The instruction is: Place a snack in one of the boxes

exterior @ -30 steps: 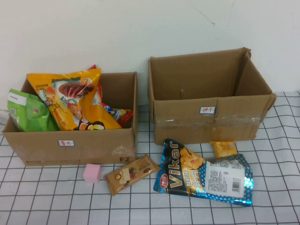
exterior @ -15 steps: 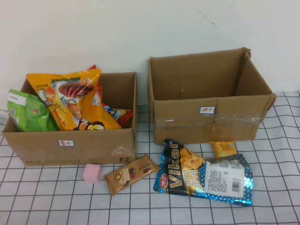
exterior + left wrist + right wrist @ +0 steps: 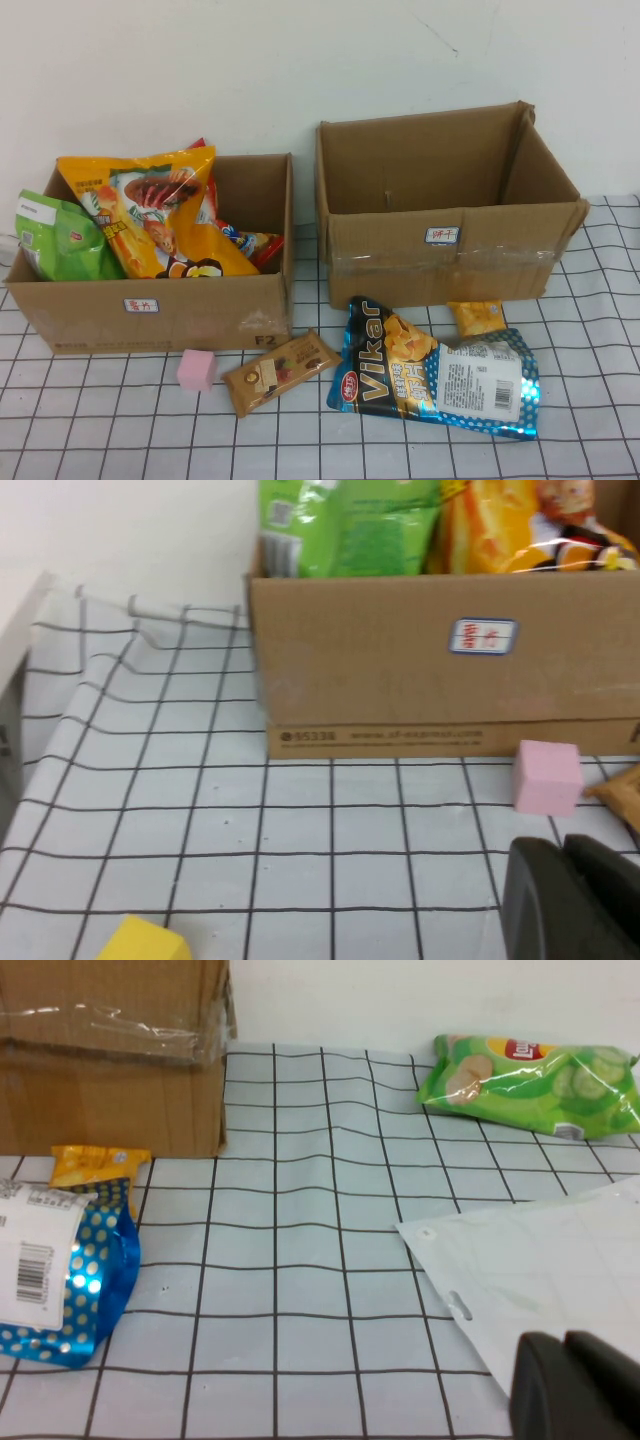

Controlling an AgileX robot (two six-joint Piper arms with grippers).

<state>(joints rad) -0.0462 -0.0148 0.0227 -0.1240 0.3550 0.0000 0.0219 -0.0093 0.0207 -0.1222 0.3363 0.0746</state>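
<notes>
Meanwhile, left end effector and right end effector hover over the table.

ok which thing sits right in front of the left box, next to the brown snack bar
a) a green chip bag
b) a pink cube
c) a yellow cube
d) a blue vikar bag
b: the pink cube rests on the checked cloth just in front of the left box, beside the brown snack bar. The left gripper and right gripper show only at their wrist views' edges, well above the table.
</notes>
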